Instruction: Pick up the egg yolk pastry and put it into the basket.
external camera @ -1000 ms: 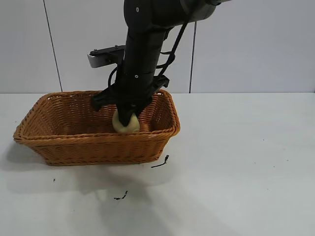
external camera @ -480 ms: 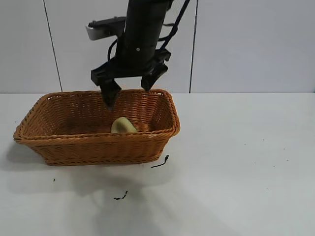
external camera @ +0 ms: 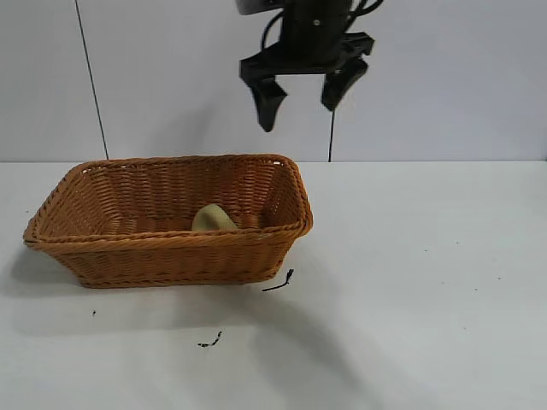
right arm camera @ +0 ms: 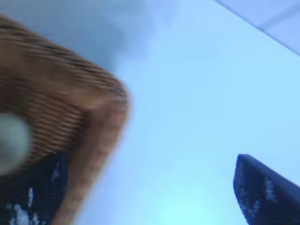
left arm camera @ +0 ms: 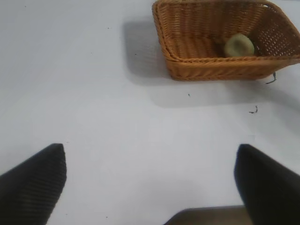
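Note:
The egg yolk pastry (external camera: pixel 214 219) lies inside the basket (external camera: pixel 171 242), near its front wall and right of the middle. My right gripper (external camera: pixel 299 96) hangs open and empty high above the basket's right end, well clear of the rim. In the right wrist view the open gripper (right arm camera: pixel 150 192) looks down past the blurred basket corner (right arm camera: pixel 105 117), with the pastry (right arm camera: pixel 10 140) at the edge. My left gripper (left arm camera: pixel 150 183) is open and empty over bare table, far from the basket (left arm camera: pixel 206 61) and the pastry (left arm camera: pixel 239 45). It is outside the exterior view.
The white table (external camera: pixel 427 282) extends to the right of the basket. Two small dark scraps (external camera: pixel 279 282) (external camera: pixel 211 342) lie on it in front of the basket. A pale wall stands behind.
My right gripper opened and let go of the pastry, which now rests in the basket. The gripper has risen out of the basket and moved up and to the right.

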### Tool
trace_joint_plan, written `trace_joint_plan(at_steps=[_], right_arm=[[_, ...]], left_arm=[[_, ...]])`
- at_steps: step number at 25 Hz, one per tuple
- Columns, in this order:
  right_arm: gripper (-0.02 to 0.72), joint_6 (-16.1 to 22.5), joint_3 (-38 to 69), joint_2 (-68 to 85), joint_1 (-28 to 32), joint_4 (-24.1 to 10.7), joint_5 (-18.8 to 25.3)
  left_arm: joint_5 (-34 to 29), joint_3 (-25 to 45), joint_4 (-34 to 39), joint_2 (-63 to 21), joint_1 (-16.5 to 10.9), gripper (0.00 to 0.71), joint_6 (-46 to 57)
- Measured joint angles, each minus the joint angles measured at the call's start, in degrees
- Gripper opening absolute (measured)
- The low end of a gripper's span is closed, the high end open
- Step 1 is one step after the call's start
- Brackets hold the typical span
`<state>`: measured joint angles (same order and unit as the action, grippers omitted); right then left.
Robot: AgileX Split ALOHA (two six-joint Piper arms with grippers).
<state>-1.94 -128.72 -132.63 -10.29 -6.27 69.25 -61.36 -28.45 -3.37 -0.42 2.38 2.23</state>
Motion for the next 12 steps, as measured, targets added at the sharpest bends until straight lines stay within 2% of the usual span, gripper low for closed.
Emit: trace_joint_plan(at_steps=[6, 12], right_arm=[[0.668, 0.0, 0.0, 0.0, 7.0, 2.3, 0.0], [0.668, 0.0, 0.1, 1.0, 9.0, 2.8, 0.1]], left_arm=[[0.0, 0.0, 0.0, 0.0, 0.0, 0.695, 0.0], [0.0, 0.0, 0.0, 0.0, 0.0, 0.695, 0.0]])
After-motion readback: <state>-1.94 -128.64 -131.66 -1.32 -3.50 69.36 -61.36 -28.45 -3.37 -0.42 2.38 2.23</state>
